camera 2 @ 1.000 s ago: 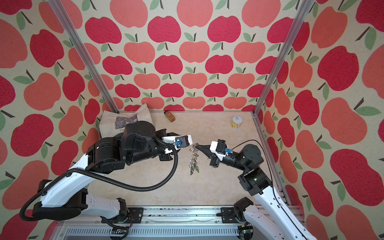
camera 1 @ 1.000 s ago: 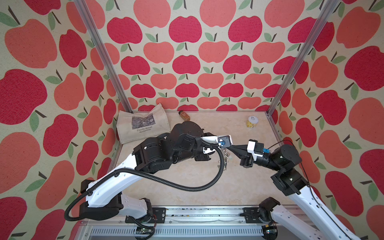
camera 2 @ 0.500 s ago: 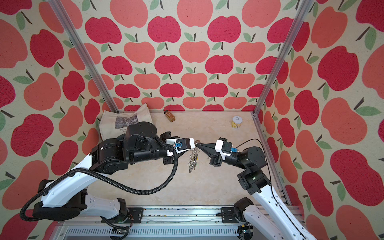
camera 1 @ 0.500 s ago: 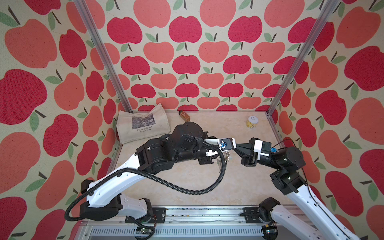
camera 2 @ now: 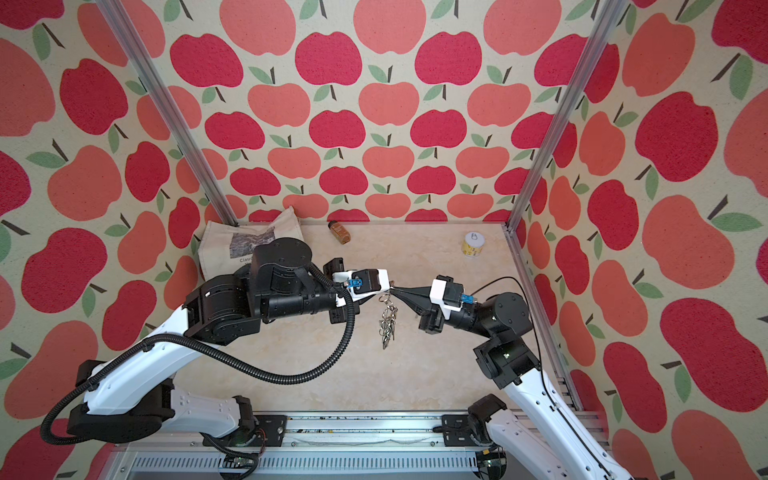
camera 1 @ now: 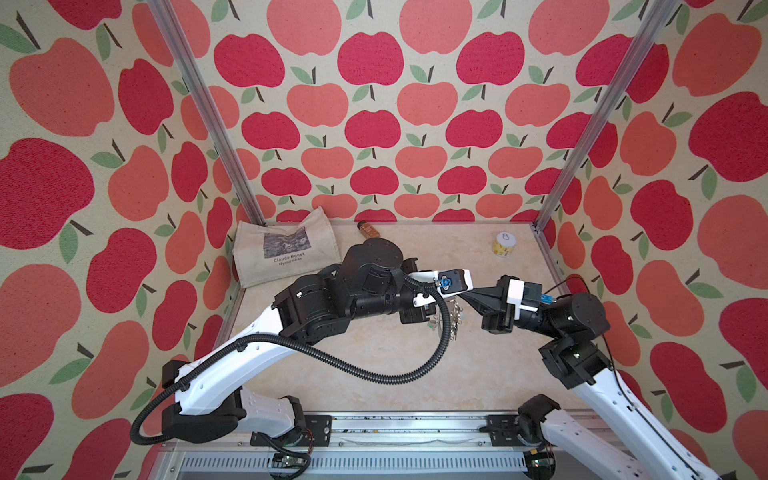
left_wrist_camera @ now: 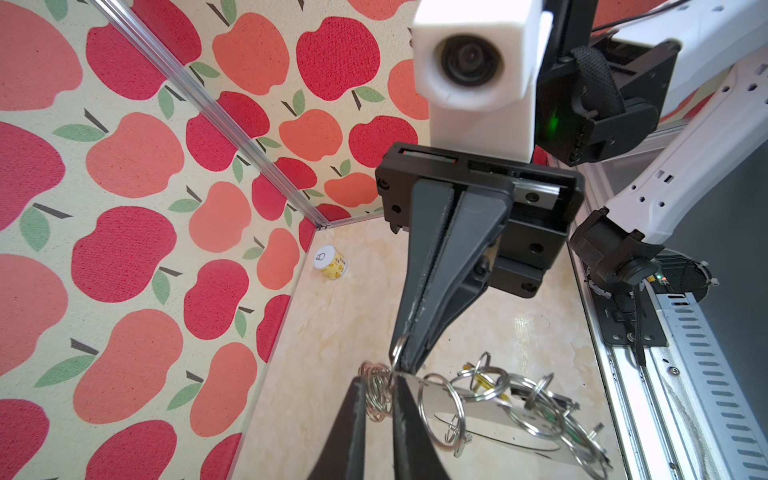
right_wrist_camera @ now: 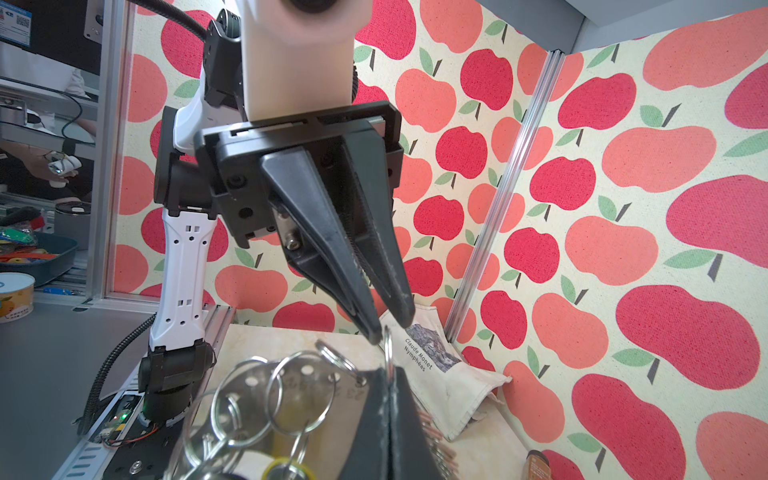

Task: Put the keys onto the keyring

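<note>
Right end effector (camera 2: 394, 289) clenched on the keyring (camera 2: 388, 320), dangling above the surface (camera 2: 415, 374), well apart from the can (camera 2: 473, 244); left end effector (left_wrist_camera: 376, 384) straddles a split ring (left_wrist_camera: 377, 401), grip unclear.

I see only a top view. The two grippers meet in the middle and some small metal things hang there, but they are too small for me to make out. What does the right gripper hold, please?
Observer: In the left wrist view the right gripper is shut on the edge of the keyring.
Operator: And the other one, does it hold something?
Observer: The left gripper shows a narrow gap, with coppery rings between its fingers. Whether it pinches them, I cannot tell.
Operator: How are the rings fixed to the plate?
Observer: In the right wrist view, silver rings pass through small holes along its edge.
</note>
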Available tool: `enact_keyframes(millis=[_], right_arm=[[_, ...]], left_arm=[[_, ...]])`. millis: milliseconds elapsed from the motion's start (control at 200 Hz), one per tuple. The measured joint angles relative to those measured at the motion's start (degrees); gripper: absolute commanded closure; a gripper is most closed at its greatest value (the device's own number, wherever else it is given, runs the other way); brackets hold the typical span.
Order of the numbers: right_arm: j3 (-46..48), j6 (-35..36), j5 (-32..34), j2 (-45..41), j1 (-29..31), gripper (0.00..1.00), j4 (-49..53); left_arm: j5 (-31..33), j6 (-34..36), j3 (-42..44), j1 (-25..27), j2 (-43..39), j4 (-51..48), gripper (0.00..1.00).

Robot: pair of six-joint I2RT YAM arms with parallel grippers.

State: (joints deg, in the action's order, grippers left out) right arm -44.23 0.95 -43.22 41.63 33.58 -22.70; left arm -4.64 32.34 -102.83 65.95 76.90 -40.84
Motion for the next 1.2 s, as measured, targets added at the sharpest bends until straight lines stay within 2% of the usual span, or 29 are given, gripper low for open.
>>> enact_keyframes(millis=[1201], right_arm=[[0.0,-3.2,-1.3,0.3,0.0,1.00,-3.9]], left_arm=[[-4.0,-3.0,3.2,-1.2,-0.9,3.0,0.88]])
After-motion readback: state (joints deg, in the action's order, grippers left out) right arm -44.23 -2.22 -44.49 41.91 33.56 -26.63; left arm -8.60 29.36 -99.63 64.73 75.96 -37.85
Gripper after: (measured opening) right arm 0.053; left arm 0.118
